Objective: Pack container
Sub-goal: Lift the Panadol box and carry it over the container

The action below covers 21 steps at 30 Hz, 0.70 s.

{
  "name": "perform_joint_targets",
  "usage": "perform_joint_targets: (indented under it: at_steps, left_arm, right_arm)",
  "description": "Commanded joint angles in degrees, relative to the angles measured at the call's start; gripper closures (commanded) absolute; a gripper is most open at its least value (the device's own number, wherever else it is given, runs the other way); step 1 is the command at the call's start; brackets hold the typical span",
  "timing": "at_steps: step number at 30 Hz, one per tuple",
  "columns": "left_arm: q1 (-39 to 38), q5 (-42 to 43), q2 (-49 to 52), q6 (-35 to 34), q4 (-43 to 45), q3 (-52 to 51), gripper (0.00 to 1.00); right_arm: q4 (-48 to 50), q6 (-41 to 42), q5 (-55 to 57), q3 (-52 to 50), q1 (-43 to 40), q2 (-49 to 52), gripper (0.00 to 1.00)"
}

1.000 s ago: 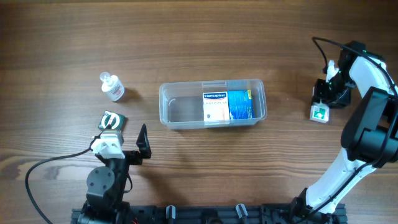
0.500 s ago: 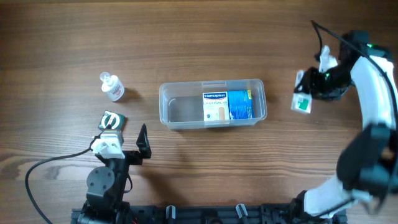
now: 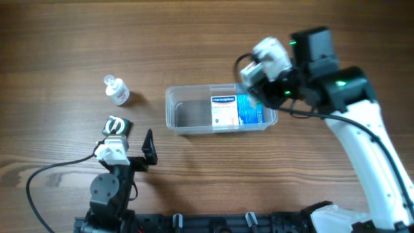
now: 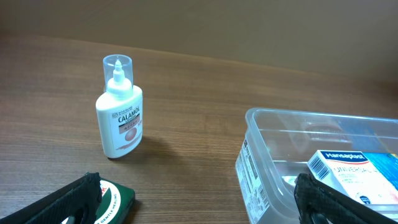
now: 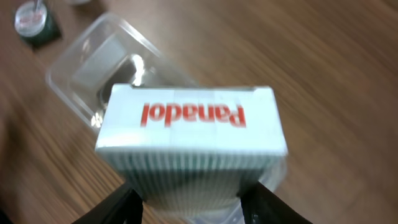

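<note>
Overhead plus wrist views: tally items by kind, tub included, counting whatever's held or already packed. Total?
Clear tubs: 1, the container
Cardboard boxes: 3, the Hansaplast box and the blue box inside the container, and the Panadol box held in the right gripper
Bottles: 1, the white bottle
Dark green packs: 1, the dark green pack
Total: 6

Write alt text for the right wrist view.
A white Panadol box, its red lettering upside down, fills the centre, gripped by the right tool. Beneath it sits the clear container on the wooden table, with a dark green item at top left.
</note>
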Motion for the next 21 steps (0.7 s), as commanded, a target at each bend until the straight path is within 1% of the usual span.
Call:
perform_joint_targets:
  at_steps: [1,5,8,15,17,21]
  left_arm:
    - [-0.42,-0.92,-0.04,-0.11,-0.04,-0.09,0.0]
    - [-0.42,-0.92,-0.04,-0.11,-0.04,-0.09,0.0]
    - [-0.42,-0.92,-0.04,-0.13,-0.04,-0.07,0.0]
    - [-0.42,-0.92,-0.04,-0.11,-0.04,-0.09,0.0]
    - [-0.42,-0.92,-0.04,-0.11,-0.04,-0.09,0.0]
    - [-0.42,-0.92,-0.04,-0.13,-0.04,-0.09,0.0]
  right_arm:
    - [2.34,-16.7,6.62,-0.02,2.51,3.98,0.6]
    - [4.26,-17.92,10.29,0.0,2.54,7.08,0.61]
    - [3.5,-19.02,11.96,-0.02,2.54,8.81,0.66]
    - [1.84,-20.17,14.69,0.0,2.64,9.77,0.65]
    - [1.11,-22.32,14.73,-0.02,2.97,9.77,0.72]
    - [1.09,-22.95,15.37,-0.02,3.58,9.77,0.73]
